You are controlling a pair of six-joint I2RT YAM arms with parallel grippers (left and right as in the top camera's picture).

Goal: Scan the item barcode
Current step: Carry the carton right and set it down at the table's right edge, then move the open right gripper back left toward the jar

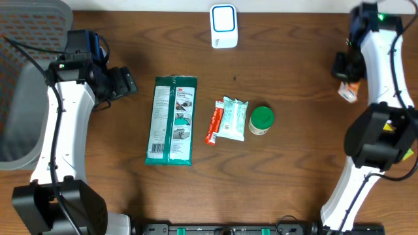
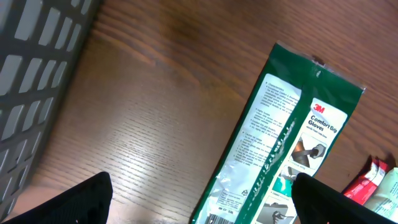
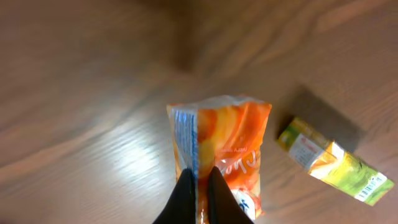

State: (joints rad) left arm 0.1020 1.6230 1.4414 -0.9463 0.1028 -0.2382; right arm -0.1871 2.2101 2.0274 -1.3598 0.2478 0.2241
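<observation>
Pinched tight by the right gripper [image 3: 199, 186], the orange packet [image 3: 231, 134] is held over the table [image 3: 74, 124] at its right side, near a yellow-green carton [image 3: 336, 163]. The left gripper [image 1: 127, 83] stands spread wide and empty beside the green glove pack [image 1: 172, 121].

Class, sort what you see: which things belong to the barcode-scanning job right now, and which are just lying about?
In the job: orange plastic snack packet, pinched in the right gripper; white box-shaped device with blue face, likely the scanner.
Lying about: long green glove pack; red-orange sachet; pale teal wipes packet; green-lidded tub; yellow-green carton; grey mesh basket.
</observation>
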